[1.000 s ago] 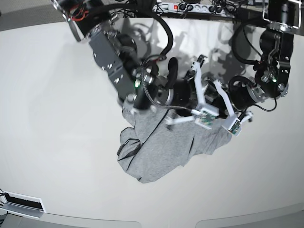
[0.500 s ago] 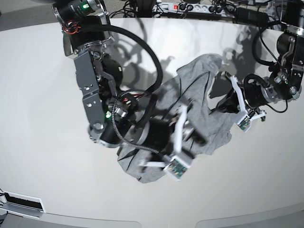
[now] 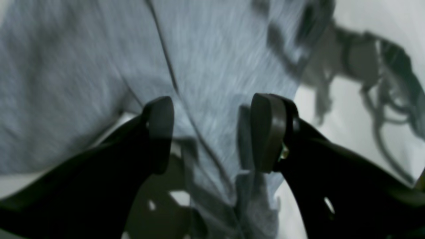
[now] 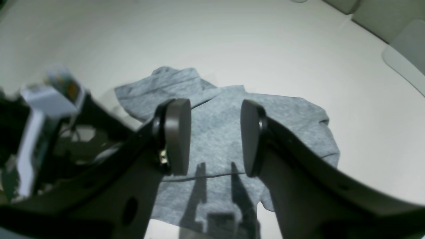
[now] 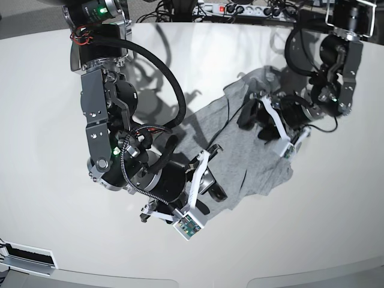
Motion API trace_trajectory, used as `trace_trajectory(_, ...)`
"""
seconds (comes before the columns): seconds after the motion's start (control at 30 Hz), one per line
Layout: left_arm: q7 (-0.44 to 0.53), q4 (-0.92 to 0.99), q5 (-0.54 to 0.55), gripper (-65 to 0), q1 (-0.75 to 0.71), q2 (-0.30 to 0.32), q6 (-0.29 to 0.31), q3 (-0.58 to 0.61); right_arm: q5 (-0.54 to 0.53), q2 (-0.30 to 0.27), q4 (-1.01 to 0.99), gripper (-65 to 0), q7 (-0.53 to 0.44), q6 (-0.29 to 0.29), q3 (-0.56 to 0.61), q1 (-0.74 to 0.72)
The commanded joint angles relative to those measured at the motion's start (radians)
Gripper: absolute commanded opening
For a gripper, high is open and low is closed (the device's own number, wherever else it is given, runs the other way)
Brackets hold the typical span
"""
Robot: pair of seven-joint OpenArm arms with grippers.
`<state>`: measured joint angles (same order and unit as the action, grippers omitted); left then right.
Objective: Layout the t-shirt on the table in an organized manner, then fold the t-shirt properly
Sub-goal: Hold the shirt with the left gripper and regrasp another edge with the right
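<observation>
both grippers have their pads apart with nothing between them: the left gripper (image 3: 212, 132) hangs just over a dark seam on the t-shirt (image 5: 252, 144), and the right gripper (image 4: 215, 136) hovers above the cloth with its shadow falling on the fabric. the shirt lies bunched and skewed on the table (image 5: 48, 90), between the two arms, with one corner pulled up toward the far side and loose folds along its near edge. it looks like the laying-out stage, not the folding one. to do it well, each arm should probably pick a true edge or corner, a hem or shoulder rather than mid-panel cloth, pinch a single layer, and draw outward in opposite directions, keeping the fabric low so it slides flat instead of billowing. much is hard to read: the left wrist view is blurred, no lettering shows, so i cannot tell which side faces up, and the right arm covers the near-left part of the shirt in the base view, so sleeves and collar cannot be placed.
</observation>
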<state>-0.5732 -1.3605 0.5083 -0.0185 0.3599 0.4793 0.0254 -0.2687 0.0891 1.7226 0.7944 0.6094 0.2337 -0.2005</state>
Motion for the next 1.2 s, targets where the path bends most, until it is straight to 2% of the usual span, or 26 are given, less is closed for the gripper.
trace_trajectory(0.0, 0.019, 0.017, 0.016, -27.5, 0.013, -0.006, 0.006, -0.006, -0.019, 0.007, 0.016, -37.6, -0.023, 0.000, 0.001, -0.024)
trace_trajectory(0.17, 0.052, 0.159, 0.016, -28.8, 0.013, -0.050, 0.005, -0.006, -0.023, 0.007, 0.016, -37.6, -0.023, 0.000, 0.001, -0.024)
trace_trajectory(0.2, 0.052, 0.177, 0.016, -32.6, 0.013, -0.056, 0.001, -0.006, -0.023, 0.007, 0.016, -37.6, -0.023, 0.001, 0.001, -0.024)
trace_trajectory(0.23, 0.045, 0.187, 0.016, -40.1, 0.013, -0.058, -0.011, -0.006, -0.023, 0.007, 0.016, -37.6, -0.023, 0.003, 0.001, -0.024)
trace_trajectory(0.3, -0.015, 0.187, 0.017, -60.9, 0.014, -0.055, -0.034, -0.006, -0.023, 0.007, 0.016, -37.6, -0.024, 0.014, 0.001, -0.024)
trace_trajectory(0.33, -0.061, 0.177, 0.020, -65.0, 0.016, -0.048, -0.036, -0.007, -0.023, 0.007, 0.016, -37.6, -0.031, 0.017, 0.001, -0.024)
trace_trajectory(0.5, -0.329, 0.026, 0.154, -65.0, 0.016, 0.015, -0.034, -0.007, -0.023, -0.029, -0.043, -37.6, -0.105, 0.015, 0.002, -0.032)
trace_trajectory(0.6, -0.464, -0.120, 0.177, -65.0, 0.016, 0.075, -0.004, -0.007, -0.023, -0.040, -0.137, -37.6, -0.146, 0.029, 0.011, -0.053)
trace_trajectory(0.7, -0.474, -0.241, 0.178, -65.0, 0.015, 0.155, 0.064, -0.007, -0.027, -0.040, -0.228, -37.6, -0.147, 0.066, 0.061, -0.106)
trace_trajectory(0.83, -0.471, -0.310, 0.182, -65.0, 0.016, 0.225, 0.122, -0.007, -0.048, -0.035, -0.315, -37.5, -0.148, 0.063, 0.175, -0.180)
trace_trajectory(0.93, -0.472, -0.308, 0.187, -65.0, 0.006, 0.237, 0.132, -0.007, -0.030, -0.005, -0.391, -34.0, -0.181, 0.011, 0.272, -0.234)
trace_trajectory(1.0, -0.472, -0.308, 0.195, -65.0, -0.017, 0.236, 0.137, -0.007, 0.032, 0.034, -0.469, -29.9, -0.235, -0.022, 0.324, -0.267)
trace_trajectory(1.07, -0.475, -0.309, 0.247, -65.0, -0.056, 0.236, 0.176, -0.007, 0.094, 0.068, -0.559, -28.8, -0.280, -0.050, 0.367, -0.297)
trace_trajectory(1.13, -0.475, -0.309, 0.295, -65.0, -0.101, 0.235, 0.219, -0.007, 0.133, 0.068, -0.655, -28.8, -0.296, -0.077, 0.399, -0.328)
trace_trajectory(1.17, -0.475, -0.309, 0.314, -65.0, -0.119, 0.233, 0.219, -0.007, 0.125, 0.068, -0.692, -28.8, -0.323, -0.087, 0.425, -0.346)
